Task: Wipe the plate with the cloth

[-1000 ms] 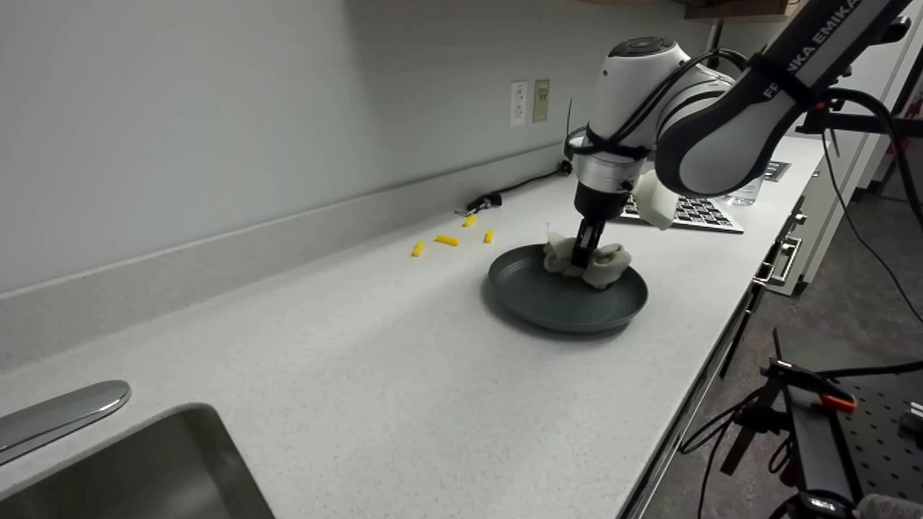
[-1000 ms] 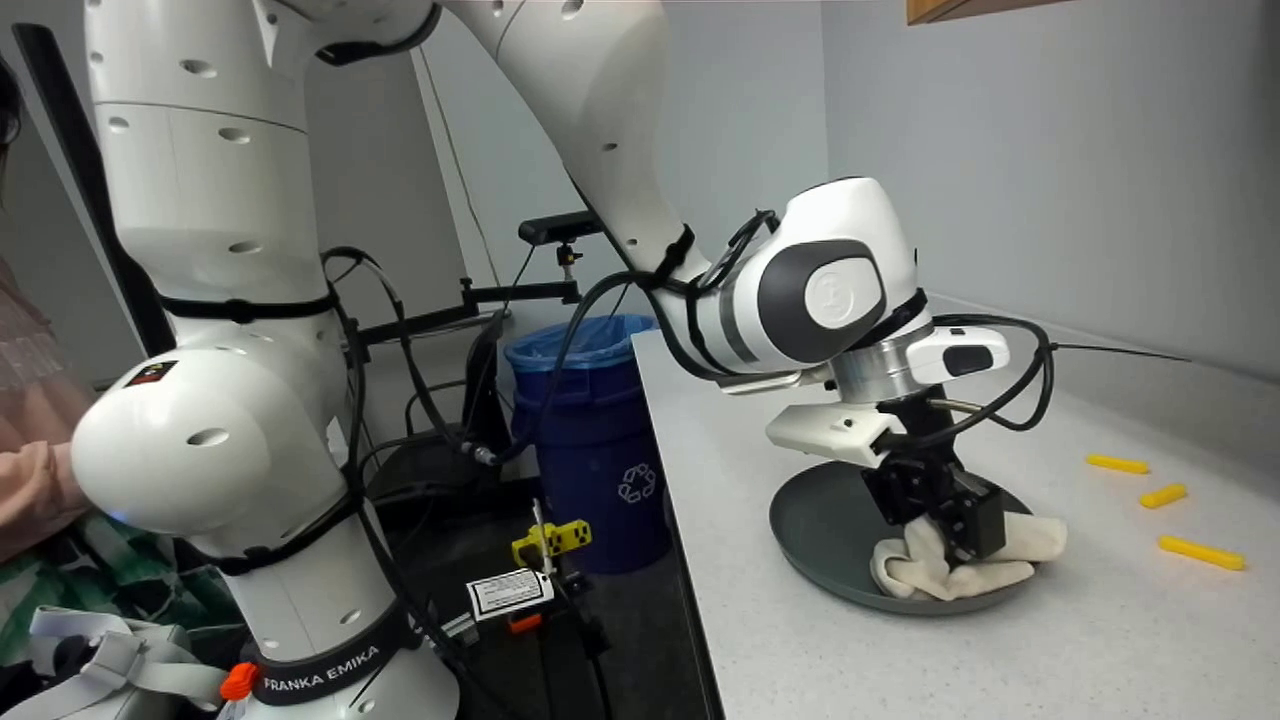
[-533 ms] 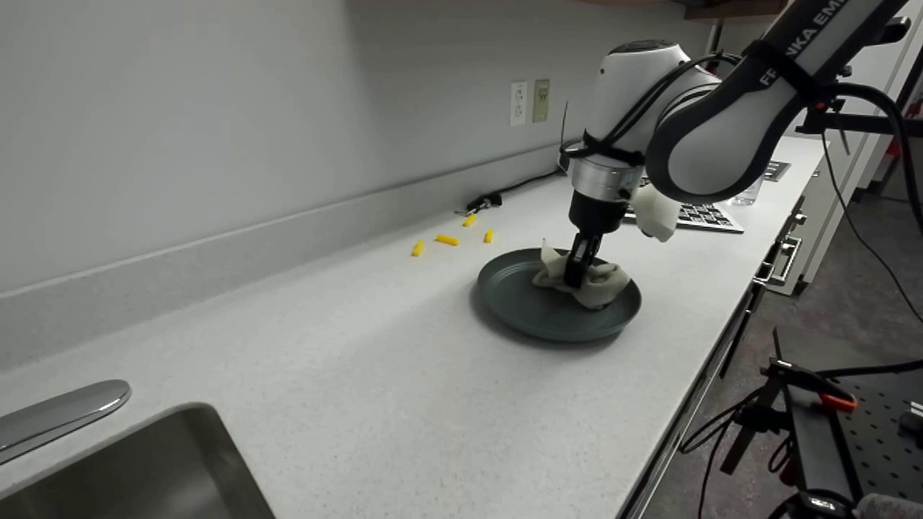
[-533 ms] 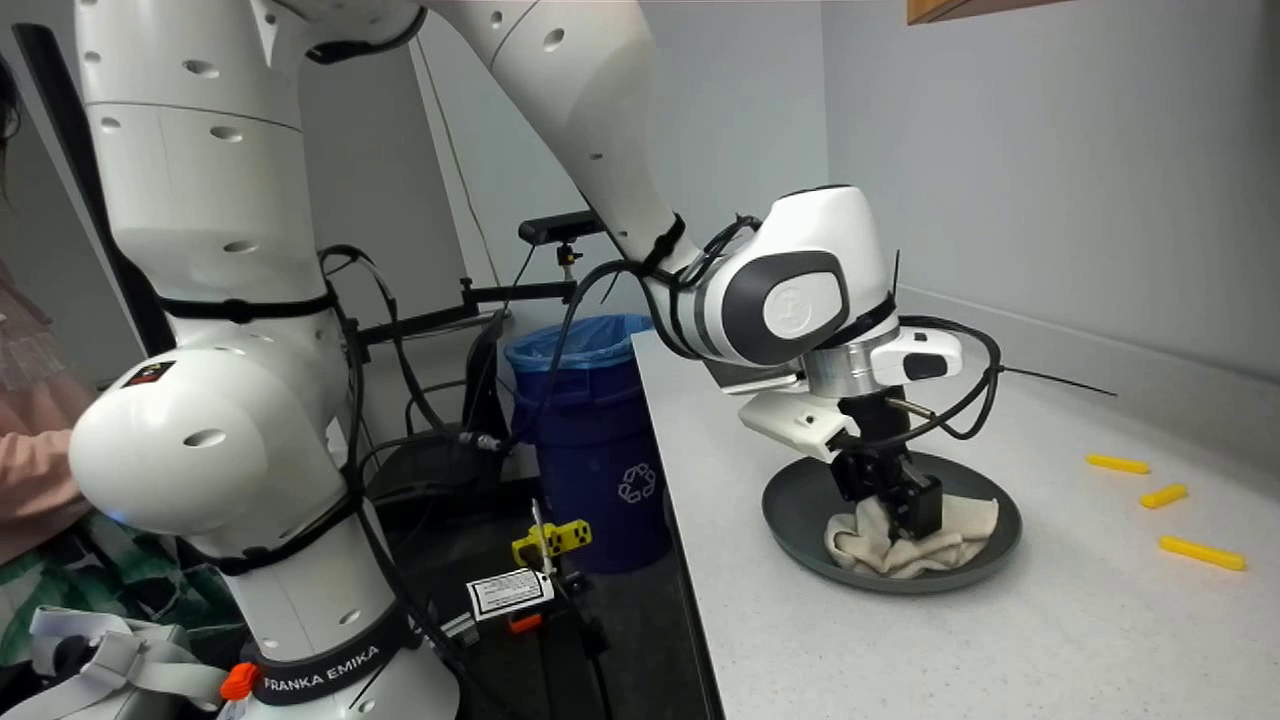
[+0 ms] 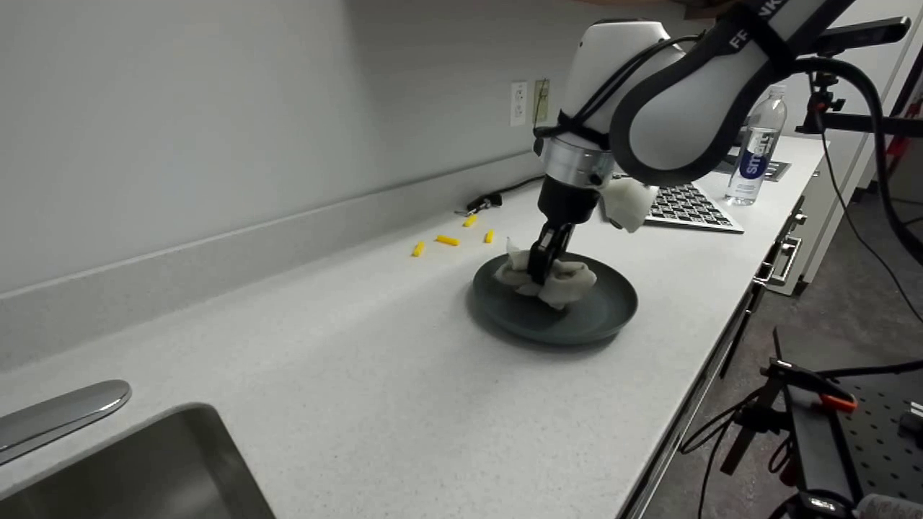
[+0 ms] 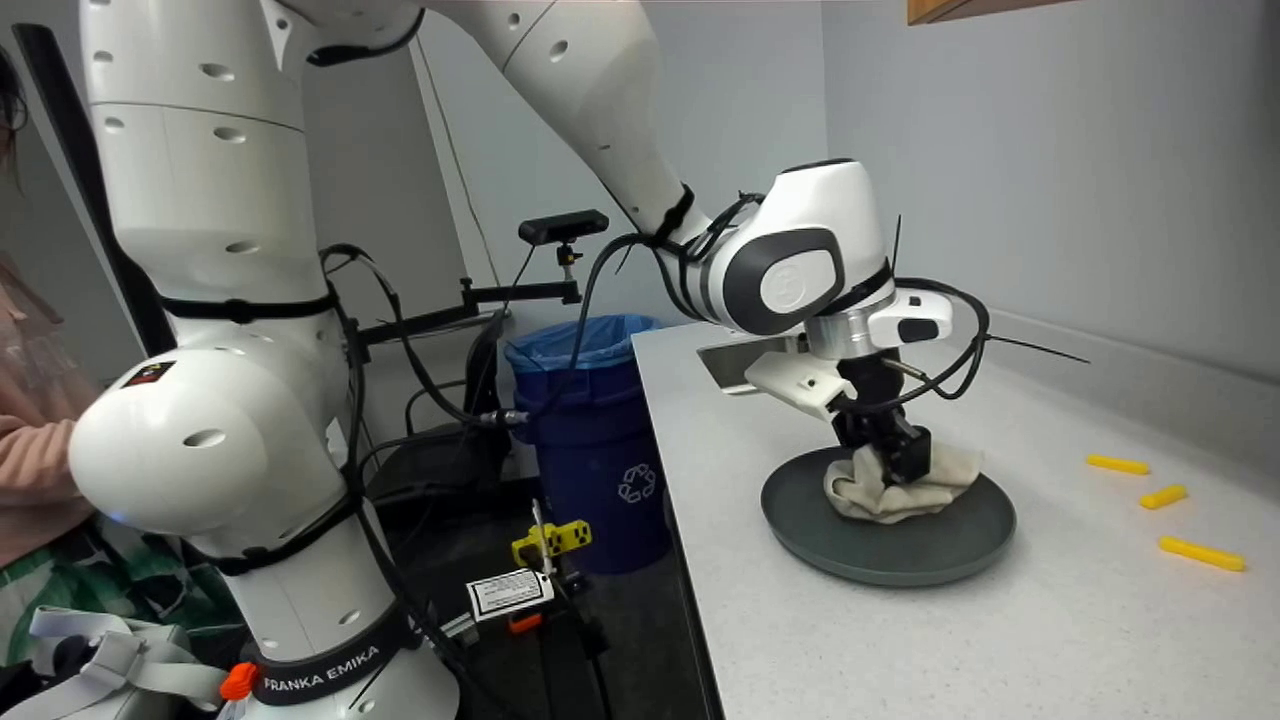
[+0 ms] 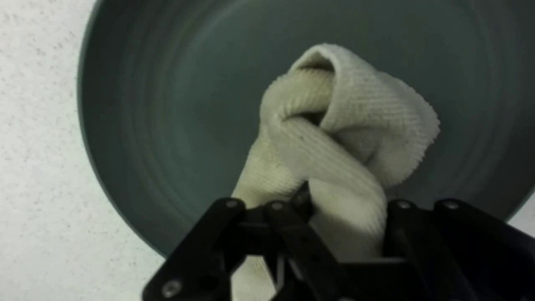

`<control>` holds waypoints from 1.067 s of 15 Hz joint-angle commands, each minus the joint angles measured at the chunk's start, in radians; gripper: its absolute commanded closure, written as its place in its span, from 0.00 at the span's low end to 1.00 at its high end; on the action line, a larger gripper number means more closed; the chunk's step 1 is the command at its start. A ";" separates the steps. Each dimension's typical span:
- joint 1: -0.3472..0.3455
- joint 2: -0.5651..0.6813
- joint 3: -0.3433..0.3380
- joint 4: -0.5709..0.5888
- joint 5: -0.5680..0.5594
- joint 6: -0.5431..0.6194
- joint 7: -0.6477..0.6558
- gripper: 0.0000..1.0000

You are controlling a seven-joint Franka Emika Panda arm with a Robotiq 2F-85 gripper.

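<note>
Gripping the cloth (image 7: 334,167) from my end: the black, angular gripper (image 5: 541,268) is clamped on it, folds pinched tight. Fabric is cream-beige, soft-looking, fine-ribbed, a bit fuzzy along the edges. In the wrist view I get 1 open loop of a fold at the top and a thick twist running down into the dark hardware, where part of it is hidden. Cloth sits on the plate (image 7: 200,104), off-centre toward the grey wall (image 5: 216,130), 1 thin corner poking up in an exterior view. Plate: round, shallow, matte dark grey-green, low rim, faint concentric rings inside. It's on the white counter (image 5: 360,404), smooth and finely speckled. Arm (image 6: 835,215): glossy white rounded shells, dark grey trim, black cables strapped on.

Near the plate I count 4 yellow sticks (image 5: 447,239), short and stubby, material unclear. Also tagging: rectangular black-and-white checkered mat (image 5: 689,205), partly covered; clear bottle (image 5: 756,148), upright, blue on its label; shiny metal faucet (image 5: 65,414) beside a round-cornered grey metal sink (image 5: 162,458); dark blue bin (image 6: 595,450) with a crinkled lighter-blue liner (image 6: 580,343).
</note>
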 commanded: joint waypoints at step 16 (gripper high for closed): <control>-0.079 0.012 0.140 0.020 0.311 -0.062 -0.191 0.96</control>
